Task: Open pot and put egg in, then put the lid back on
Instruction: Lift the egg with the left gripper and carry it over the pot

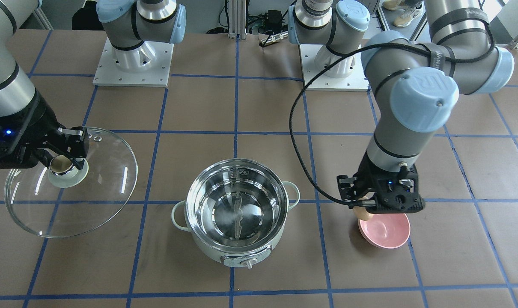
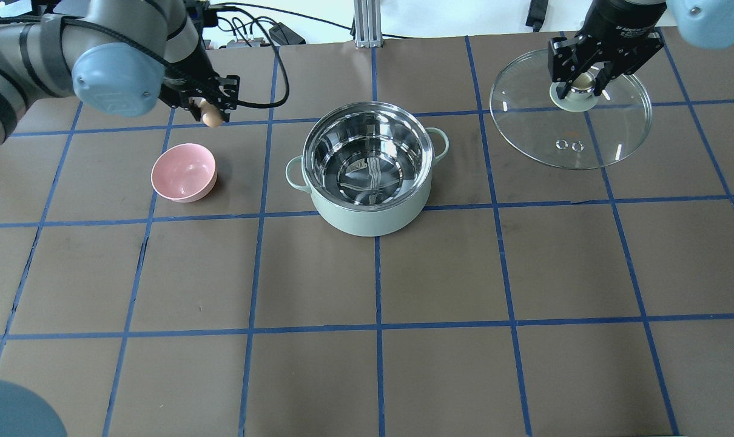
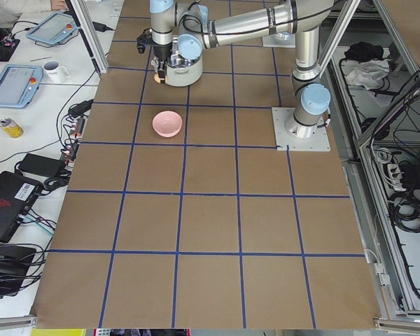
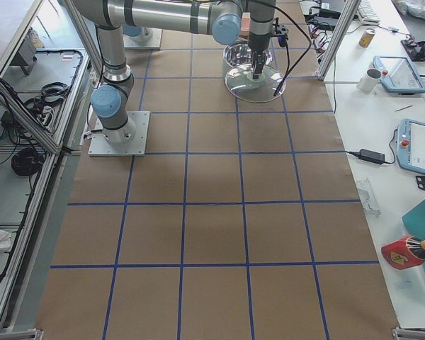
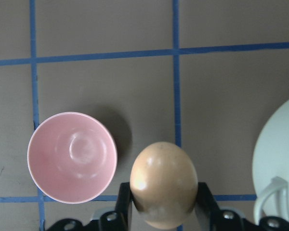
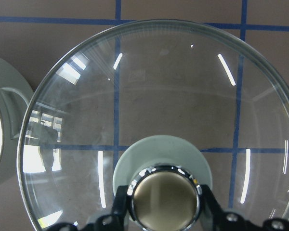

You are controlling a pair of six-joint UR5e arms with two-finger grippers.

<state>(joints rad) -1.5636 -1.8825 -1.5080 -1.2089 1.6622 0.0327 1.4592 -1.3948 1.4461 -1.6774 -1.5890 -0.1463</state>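
The mint-green pot [image 2: 369, 170] stands open at the table's middle, its steel inside empty; it also shows in the front view [image 1: 236, 214]. My left gripper [image 2: 211, 113] is shut on the tan egg [image 2: 210, 115], held in the air beside the pink bowl; the left wrist view shows the egg [image 5: 164, 184] between the fingers. My right gripper [image 2: 581, 82] is shut on the beige knob of the glass lid [image 2: 609, 130], held off to the pot's right, above the table. The lid [image 6: 154, 96] fills the right wrist view.
A pink bowl [image 2: 184, 172] stands empty on the table, left of the pot in the overhead view; it also shows in the left wrist view [image 5: 72, 156]. Both arm bases [image 1: 132, 60] stand on the robot's side of the table. Blue tape lines grid the brown table.
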